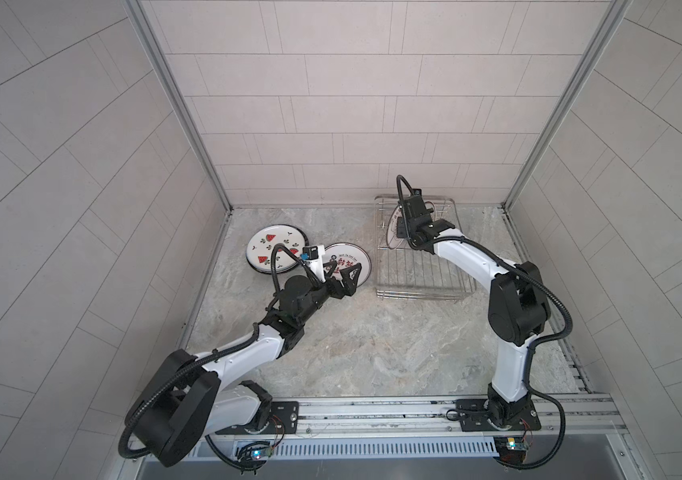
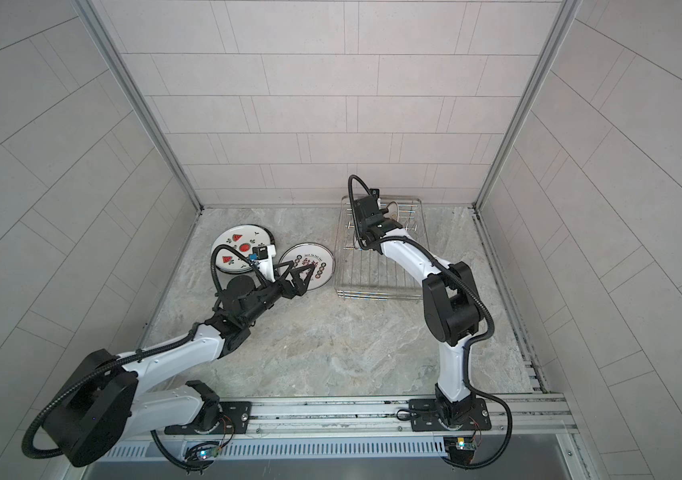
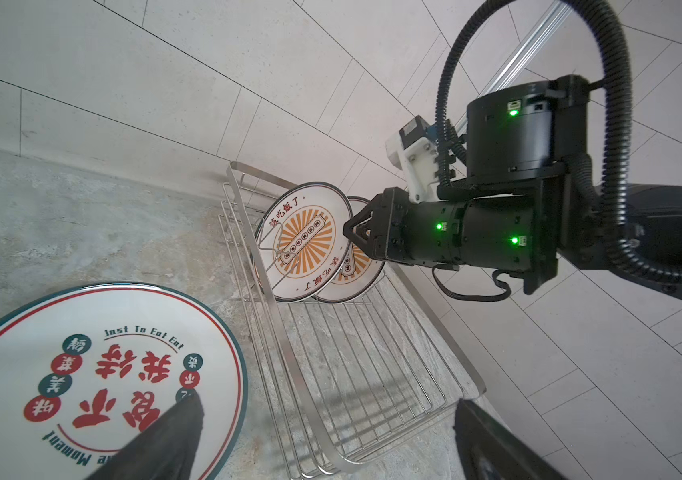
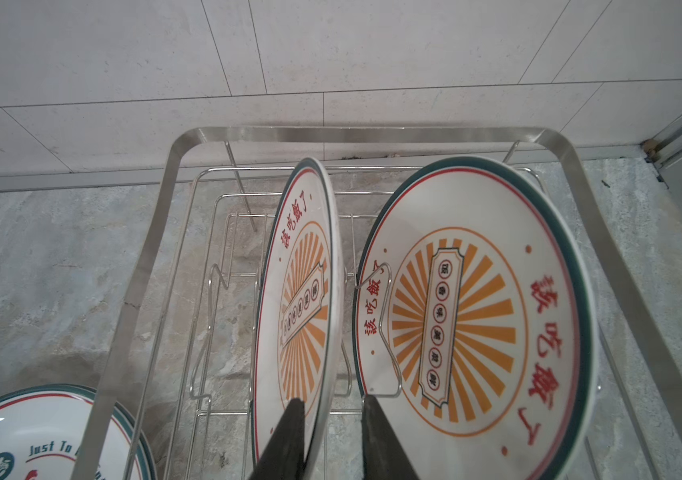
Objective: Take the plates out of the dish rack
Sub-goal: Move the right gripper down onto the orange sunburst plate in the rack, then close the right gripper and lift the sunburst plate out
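- The rectangular silver wire dish rack point(image 1: 422, 291) sits right of centre in both top views, on the grey marbled tabletop point(image 1: 372, 345). It holds two round white plates with orange sunburst prints, both upright between the tines. One point(image 4: 302, 291) stands left of the other point(image 4: 476, 311) in the right wrist view.
- The right tool point(image 4: 331, 400) straddles the rim of the left-hand sunburst plate with its jaws narrowed. One finger point(image 4: 289, 436) lies against the printed face. Whether the plate is clamped cannot be told.
- The left tool point(image 1: 347, 277) is spread wide and holds nothing, above a round white plate with red characters point(image 1: 349, 254) lying flat left of the rack.
- A round white plate with watermelon prints point(image 1: 273, 245) lies flat further left.
- Four plates and one rack show.
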You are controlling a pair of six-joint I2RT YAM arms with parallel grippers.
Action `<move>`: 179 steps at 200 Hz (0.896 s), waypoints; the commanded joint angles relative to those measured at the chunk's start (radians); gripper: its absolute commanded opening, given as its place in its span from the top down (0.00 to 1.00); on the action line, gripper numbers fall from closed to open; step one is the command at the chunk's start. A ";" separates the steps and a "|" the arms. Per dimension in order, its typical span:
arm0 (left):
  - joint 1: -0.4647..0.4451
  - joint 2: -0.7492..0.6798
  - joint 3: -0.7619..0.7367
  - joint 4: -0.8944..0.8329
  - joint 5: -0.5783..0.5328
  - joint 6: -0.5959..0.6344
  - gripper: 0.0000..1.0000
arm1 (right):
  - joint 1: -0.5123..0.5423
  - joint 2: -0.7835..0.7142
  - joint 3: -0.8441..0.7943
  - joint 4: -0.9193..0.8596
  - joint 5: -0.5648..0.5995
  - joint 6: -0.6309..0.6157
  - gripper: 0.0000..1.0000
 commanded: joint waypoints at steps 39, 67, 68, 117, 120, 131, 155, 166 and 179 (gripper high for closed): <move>-0.007 -0.037 0.002 0.023 -0.017 -0.006 0.00 | 0.000 0.071 0.073 -0.061 0.050 0.031 0.87; -0.007 -0.049 -0.004 0.013 -0.033 -0.001 0.00 | 0.014 0.060 0.075 -0.058 0.113 0.035 0.89; -0.007 -0.050 -0.004 0.013 -0.032 -0.001 0.00 | 0.015 0.059 0.075 -0.058 0.115 0.035 0.89; -0.007 -0.045 -0.012 0.014 -0.041 0.001 0.00 | 0.059 -0.010 0.059 -0.031 0.208 0.016 0.96; -0.007 -0.047 -0.013 0.014 -0.044 0.002 0.00 | 0.062 -0.015 0.059 -0.031 0.218 0.012 0.96; -0.007 -0.050 -0.016 0.014 -0.052 0.002 0.00 | 0.075 -0.030 0.060 -0.035 0.245 0.000 0.96; -0.007 -0.055 -0.022 0.014 -0.059 0.004 0.00 | 0.102 -0.061 0.064 -0.043 0.329 -0.029 0.97; -0.007 -0.054 -0.023 0.015 -0.064 0.002 0.00 | 0.108 -0.070 0.069 -0.055 0.365 -0.040 0.97; -0.006 -0.055 -0.023 0.015 -0.064 0.002 0.00 | 0.116 -0.084 0.077 -0.068 0.411 -0.057 0.97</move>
